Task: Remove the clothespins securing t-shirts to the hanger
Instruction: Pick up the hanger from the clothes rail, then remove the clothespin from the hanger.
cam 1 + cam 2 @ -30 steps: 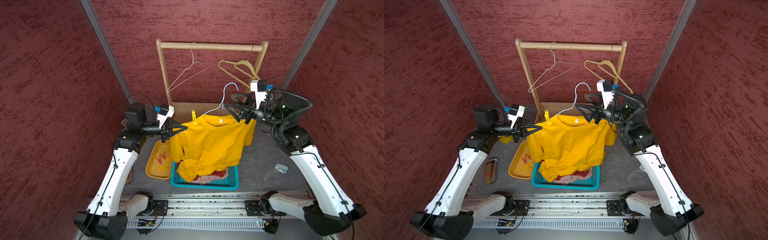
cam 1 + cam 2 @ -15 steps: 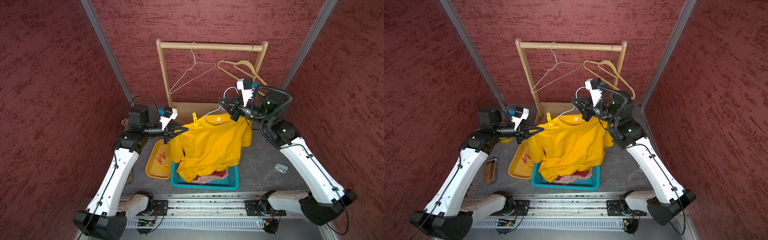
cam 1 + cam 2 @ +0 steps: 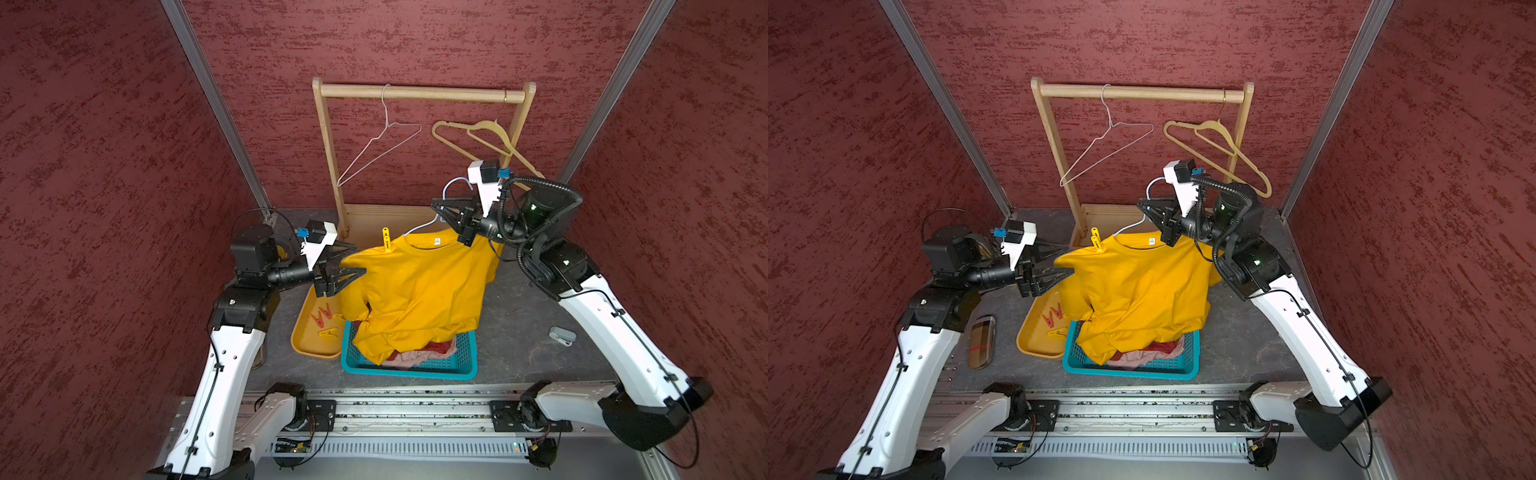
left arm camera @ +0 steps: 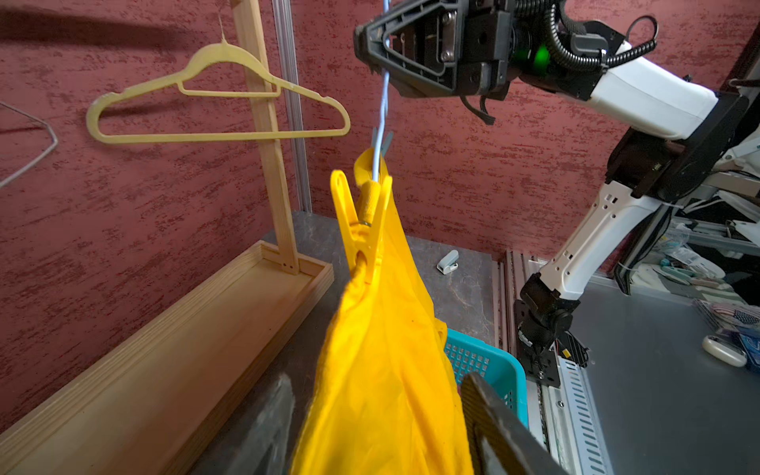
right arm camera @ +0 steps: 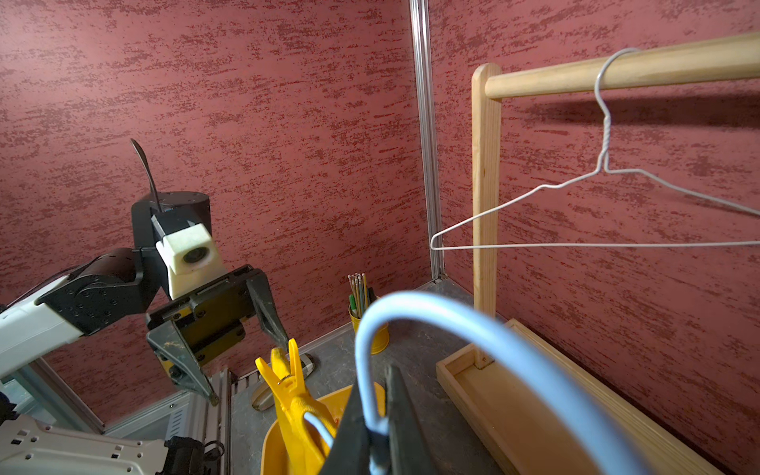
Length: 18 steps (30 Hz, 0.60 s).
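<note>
A yellow clothespin (image 3: 386, 240) stands upright on the shoulder of the yellow t-shirt (image 3: 419, 291), pinching the cloth to a blue hanger (image 3: 420, 226). It is on the side towards the left arm, just beside the collar. In the left wrist view, the same clothespin (image 4: 360, 222) grips a fold of cloth. The tip of a pale blue clothespin (image 4: 382, 142) shows behind the fold, against the hanger wire.

The right pincer (image 3: 435, 205) is closed on the hanger's neck below the hook and holds the hanger up above the bench (image 3: 519, 316). In the right wrist view, its fingers (image 5: 405, 415) are clamped on the blue wire. The shirt's lower part droops into a teal basket (image 3: 407, 370), which also holds a red t-shirt (image 3: 440, 347) and a pink t-shirt (image 3: 415, 358).

The left pincer (image 3: 360, 259) is open with its jaws apart on either side of the shirt's sleeve. Whether they touch the cloth cannot be told.

4 loose clothespins (image 3: 323, 316), 2 red and 2 yellow, lie in a yellow tray (image 3: 307, 347) just beside the basket.

Behind stands a wooden rack (image 3: 419, 93). A bare wire hanger (image 3: 382, 145) and a tan hanger (image 3: 486, 133) hang on its rail.
</note>
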Motion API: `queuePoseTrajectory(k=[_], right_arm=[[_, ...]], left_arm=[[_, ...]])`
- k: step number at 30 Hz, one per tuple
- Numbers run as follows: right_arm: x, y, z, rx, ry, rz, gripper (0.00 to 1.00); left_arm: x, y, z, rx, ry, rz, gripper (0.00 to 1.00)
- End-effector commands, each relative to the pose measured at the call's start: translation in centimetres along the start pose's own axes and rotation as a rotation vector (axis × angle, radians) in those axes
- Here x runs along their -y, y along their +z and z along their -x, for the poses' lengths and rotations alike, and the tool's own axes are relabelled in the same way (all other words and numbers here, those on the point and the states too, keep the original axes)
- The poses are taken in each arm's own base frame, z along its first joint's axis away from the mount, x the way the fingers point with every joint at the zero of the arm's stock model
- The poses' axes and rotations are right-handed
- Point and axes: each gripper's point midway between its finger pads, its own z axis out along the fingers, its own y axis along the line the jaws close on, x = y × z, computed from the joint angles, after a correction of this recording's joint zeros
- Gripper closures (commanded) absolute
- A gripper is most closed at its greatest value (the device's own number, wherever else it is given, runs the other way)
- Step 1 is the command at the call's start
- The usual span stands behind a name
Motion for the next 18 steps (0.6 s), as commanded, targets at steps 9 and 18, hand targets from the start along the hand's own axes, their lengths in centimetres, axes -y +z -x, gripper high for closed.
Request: queuePoseTrajectory(k=[9, 18], right_arm=[[-1.1, -0.1, 0.5, 0.012, -0.075, -0.035, 1.00], [-1.2, -0.1, 0.2, -0.001, -0.083, -0.050, 1.00]], left_arm=[[-0.2, 2.0, 4.2, 0.044, -0.143, -0.083, 0.40], [0.3, 4.6, 3.6, 0.018, -0.149, -0.140, 0.39]])
